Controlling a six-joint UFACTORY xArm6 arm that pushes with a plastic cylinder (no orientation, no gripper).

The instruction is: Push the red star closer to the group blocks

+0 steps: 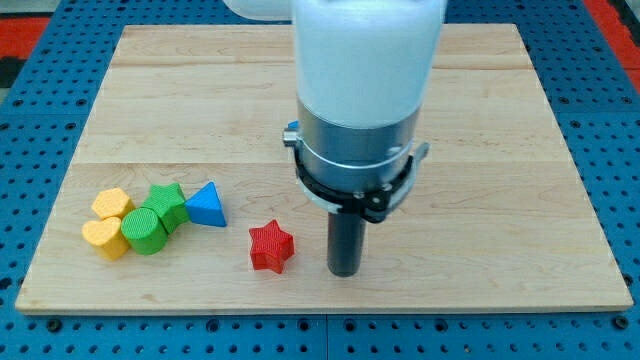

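The red star [270, 246] lies on the wooden board near the view's bottom, a little left of centre. My tip [344, 271] stands just to its right, a short gap apart, not touching it. The group sits at the lower left: a blue triangle [207, 205], a green star [167, 201], a green cylinder [146, 231], a yellow hexagon-like block [112, 204] and a yellow heart [105, 239]. The blue triangle is the nearest of the group to the red star, up and to its left.
The wooden board [480, 120] rests on a blue perforated base [40, 60]. The arm's large white and grey body [360, 110] hangs over the board's middle and hides what is behind it. The board's bottom edge runs just below the tip.
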